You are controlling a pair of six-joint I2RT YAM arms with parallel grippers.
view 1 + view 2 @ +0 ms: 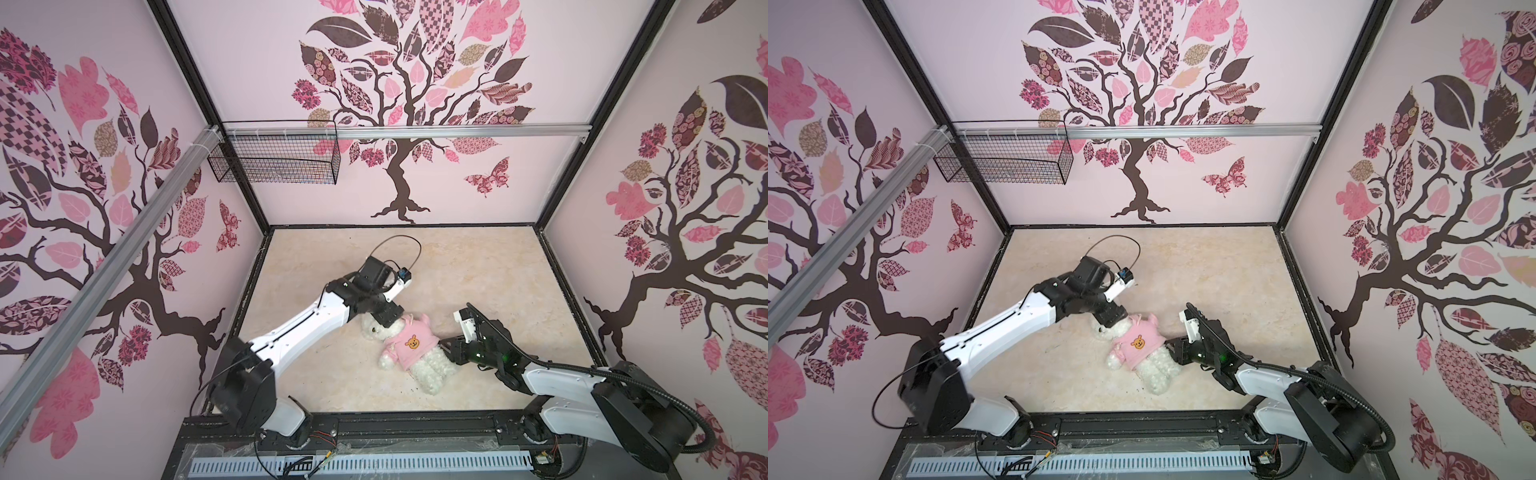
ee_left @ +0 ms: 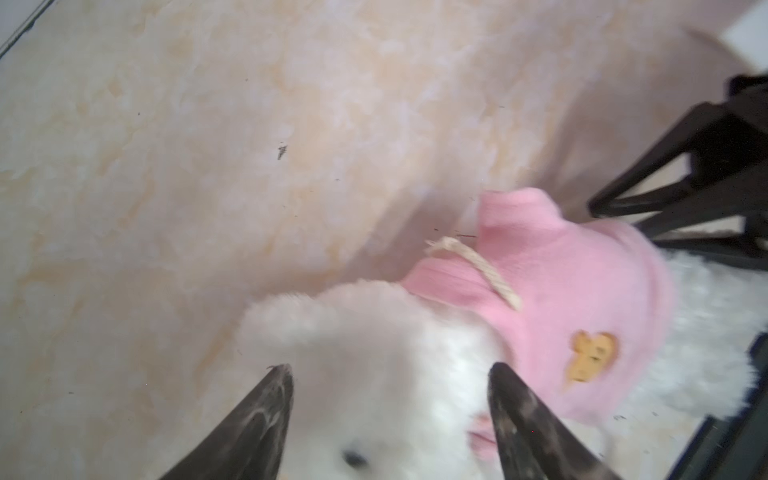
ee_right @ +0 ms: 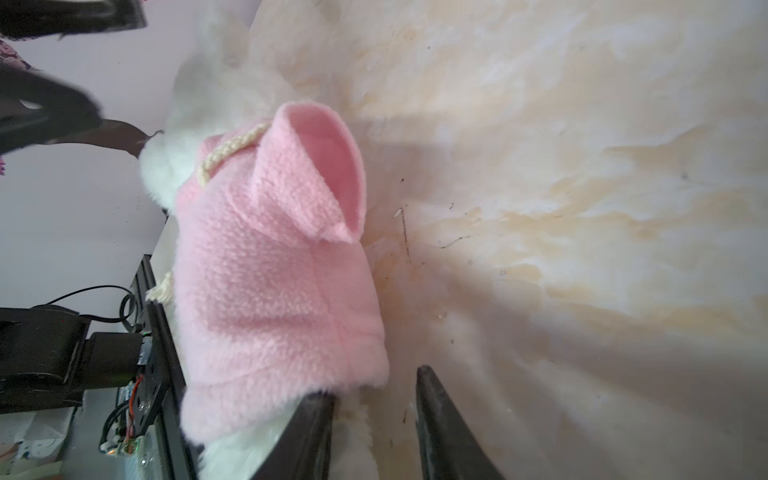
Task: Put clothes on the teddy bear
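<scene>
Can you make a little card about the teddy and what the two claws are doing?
Teddy bear: white, lying face up on the table
Shirt: pink, on its body
Left claw: open, around its head
Right claw: open, at the shirt's bottom edge

The pale marbled tabletop [image 1: 478, 266] lay open behind; the white curly plush teddy bear [image 1: 434, 368], left gripper [image 1: 390, 321] and right gripper [image 1: 445, 345] blocked the middle.

Left arm [image 1: 299, 326] and right arm [image 1: 557, 380] have white shells and black joints (right: ribbed black hose [image 1: 707, 426], seemingly green light [image 1: 505, 356]).
</scene>
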